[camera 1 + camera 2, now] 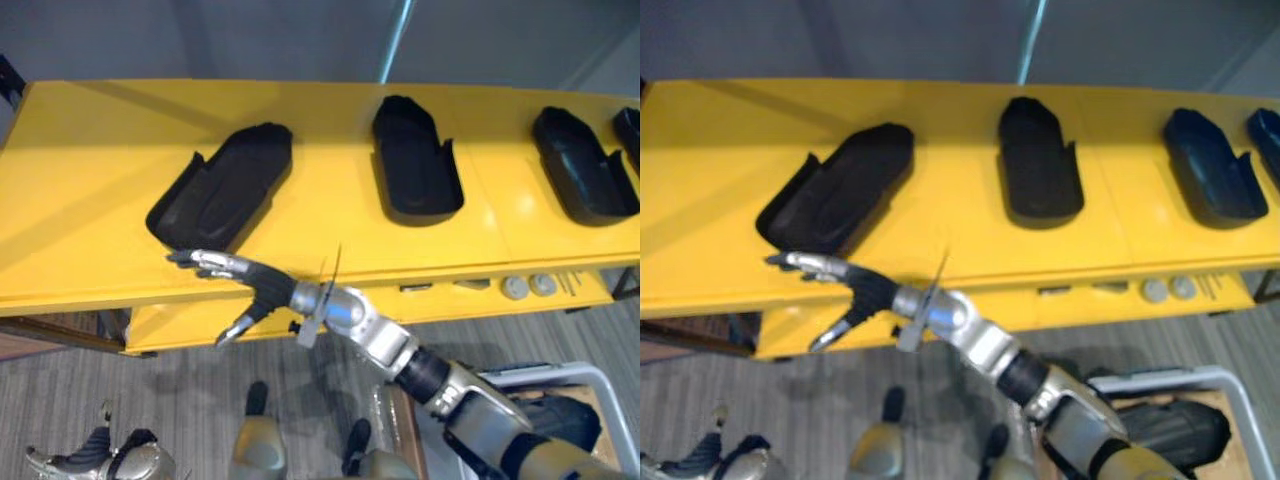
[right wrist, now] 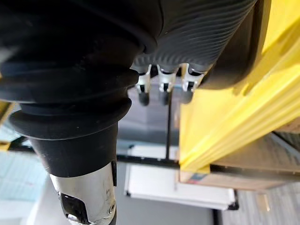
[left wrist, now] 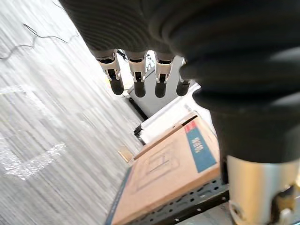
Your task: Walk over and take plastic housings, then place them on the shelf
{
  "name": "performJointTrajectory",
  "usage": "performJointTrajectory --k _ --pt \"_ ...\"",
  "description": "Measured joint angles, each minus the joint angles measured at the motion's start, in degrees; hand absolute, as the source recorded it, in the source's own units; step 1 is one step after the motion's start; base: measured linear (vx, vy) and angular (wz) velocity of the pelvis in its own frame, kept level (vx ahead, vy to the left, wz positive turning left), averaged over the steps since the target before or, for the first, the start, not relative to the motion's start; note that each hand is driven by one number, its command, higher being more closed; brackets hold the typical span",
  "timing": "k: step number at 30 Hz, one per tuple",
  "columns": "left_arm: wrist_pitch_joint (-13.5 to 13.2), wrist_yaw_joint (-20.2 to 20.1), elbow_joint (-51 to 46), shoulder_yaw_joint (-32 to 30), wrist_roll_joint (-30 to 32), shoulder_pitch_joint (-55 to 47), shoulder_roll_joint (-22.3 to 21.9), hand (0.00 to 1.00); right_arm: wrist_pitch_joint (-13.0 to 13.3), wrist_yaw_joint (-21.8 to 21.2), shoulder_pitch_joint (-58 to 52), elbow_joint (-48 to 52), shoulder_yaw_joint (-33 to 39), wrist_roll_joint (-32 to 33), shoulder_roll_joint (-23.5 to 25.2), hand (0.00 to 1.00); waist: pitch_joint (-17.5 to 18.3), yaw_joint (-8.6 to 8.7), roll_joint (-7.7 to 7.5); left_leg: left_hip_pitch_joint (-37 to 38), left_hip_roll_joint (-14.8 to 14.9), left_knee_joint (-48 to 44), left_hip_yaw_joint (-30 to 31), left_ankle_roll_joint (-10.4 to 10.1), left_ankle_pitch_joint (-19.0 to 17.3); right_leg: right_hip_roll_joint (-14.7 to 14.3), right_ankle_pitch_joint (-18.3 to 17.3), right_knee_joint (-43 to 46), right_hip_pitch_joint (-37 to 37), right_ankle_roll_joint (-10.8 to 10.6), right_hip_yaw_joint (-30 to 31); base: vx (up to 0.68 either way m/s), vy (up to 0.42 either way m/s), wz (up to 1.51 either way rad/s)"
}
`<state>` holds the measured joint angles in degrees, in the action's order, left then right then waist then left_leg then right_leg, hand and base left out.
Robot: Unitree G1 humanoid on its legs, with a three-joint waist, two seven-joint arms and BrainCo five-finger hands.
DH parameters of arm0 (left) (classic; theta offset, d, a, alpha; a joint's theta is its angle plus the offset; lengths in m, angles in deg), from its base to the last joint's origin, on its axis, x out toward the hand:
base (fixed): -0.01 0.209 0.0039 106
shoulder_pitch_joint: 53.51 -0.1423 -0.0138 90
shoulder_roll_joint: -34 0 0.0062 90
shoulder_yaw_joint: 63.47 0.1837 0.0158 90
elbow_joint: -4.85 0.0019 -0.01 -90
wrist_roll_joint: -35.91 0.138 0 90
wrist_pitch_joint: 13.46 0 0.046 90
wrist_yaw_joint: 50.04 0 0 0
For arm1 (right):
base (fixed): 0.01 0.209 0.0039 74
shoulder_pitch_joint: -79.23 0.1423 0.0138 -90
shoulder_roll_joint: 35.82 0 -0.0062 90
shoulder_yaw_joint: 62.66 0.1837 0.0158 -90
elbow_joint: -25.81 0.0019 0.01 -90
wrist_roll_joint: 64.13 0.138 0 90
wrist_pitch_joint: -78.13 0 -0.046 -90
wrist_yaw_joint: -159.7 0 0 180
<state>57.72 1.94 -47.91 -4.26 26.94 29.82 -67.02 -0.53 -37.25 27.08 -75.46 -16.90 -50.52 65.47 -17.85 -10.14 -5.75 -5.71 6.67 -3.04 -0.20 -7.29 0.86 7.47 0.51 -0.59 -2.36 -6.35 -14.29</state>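
Several black plastic housings lie on the yellow shelf (image 1: 90, 200): one at the left, lying askew (image 1: 225, 185), one in the middle (image 1: 415, 160), one at the right (image 1: 585, 165). My right hand (image 1: 240, 275) reaches in from the lower right and is open, fingers straight, at the shelf's front edge just below the left housing's near end, holding nothing. Its wrist view shows its fingers (image 2: 164, 86) beside the yellow shelf edge (image 2: 234, 122). My left hand (image 1: 100, 455) hangs low at the bottom left, fingers (image 3: 136, 79) relaxed and empty.
A lower yellow ledge carries small round parts (image 1: 528, 286). A white-framed cart (image 1: 590, 375) at the lower right holds another dark housing (image 1: 1170, 430). A cardboard box (image 3: 173, 173) sits on a rack over grey carpet.
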Motion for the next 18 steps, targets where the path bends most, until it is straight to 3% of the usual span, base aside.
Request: performJointTrajectory --k 6,10,13,18 --pt "-0.4 -1.3 0.7 -0.3 -0.1 0.0 -0.7 0.00 0.0 -2.1 0.9 1.7 -0.4 0.3 0.1 0.00 -0.3 -0.16 -0.05 -0.8 0.6 -1.6 0.0 -0.4 -0.9 -0.5 0.0 0.0 0.1 0.1 0.1 0.00 -0.003 -0.01" --pt "-0.7 -2.2 3.0 0.4 -0.1 0.4 -1.1 0.00 -0.9 -2.9 1.9 3.3 -4.3 0.2 2.0 0.00 -0.4 -0.22 0.10 -0.9 0.7 -1.6 0.1 -0.4 -0.9 -0.7 -0.1 -0.1 0.2 0.2 0.1 0.00 0.000 0.00" --pt "-1.0 -3.2 3.6 0.6 -0.2 1.2 -1.1 0.00 -2.6 -2.0 2.6 2.6 -6.1 0.2 3.3 0.00 -0.9 -0.99 0.78 -1.0 0.6 -1.7 0.1 -0.4 -0.9 -0.6 -0.1 -0.1 0.2 0.2 0.1 0.00 0.000 0.00" --pt "-1.2 -3.9 4.4 0.7 -0.3 2.1 -1.2 0.00 -3.1 -0.3 3.7 -3.7 -6.1 0.1 4.4 0.00 -1.2 -1.72 1.31 -1.3 0.6 -1.7 0.3 -0.4 -0.9 -0.6 -0.1 -0.1 0.3 0.2 -0.2 0.00 0.001 0.01"
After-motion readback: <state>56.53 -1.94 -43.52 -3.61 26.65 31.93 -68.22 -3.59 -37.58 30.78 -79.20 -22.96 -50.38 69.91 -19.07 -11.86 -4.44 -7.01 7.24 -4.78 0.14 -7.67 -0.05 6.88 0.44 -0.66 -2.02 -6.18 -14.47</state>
